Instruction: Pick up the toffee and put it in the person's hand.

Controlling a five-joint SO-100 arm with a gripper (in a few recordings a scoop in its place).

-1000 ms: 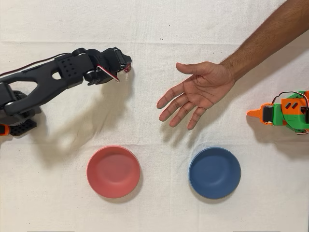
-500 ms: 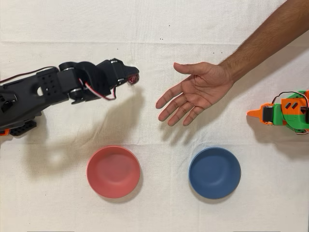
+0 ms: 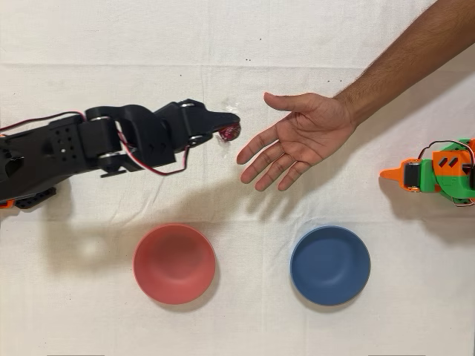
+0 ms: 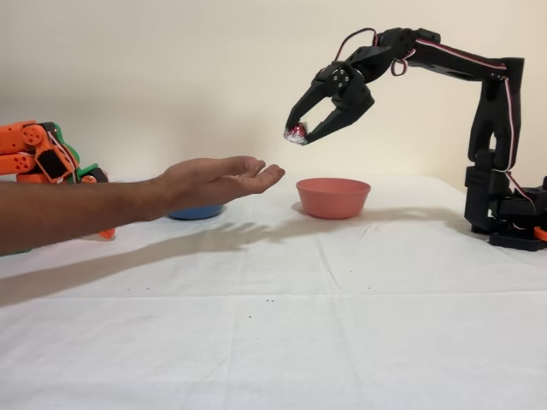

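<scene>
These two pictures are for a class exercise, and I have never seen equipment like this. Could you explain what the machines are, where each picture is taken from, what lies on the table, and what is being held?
The black machine is a small jointed robot arm. At its tip is a two-finger hand, shut on a toffee: a little dark red sweet in a clear wrapper, held up in the air. One picture looks straight down from above; the other is taken from the side at table height, so left and right are swapped between them. A person's hand is held out open, palm up, above the table, and the toffee hangs just short of the fingertips. On the white tablecloth sit an empty red bowl and an empty blue bowl. The orange arm at the edge is idle.
</scene>
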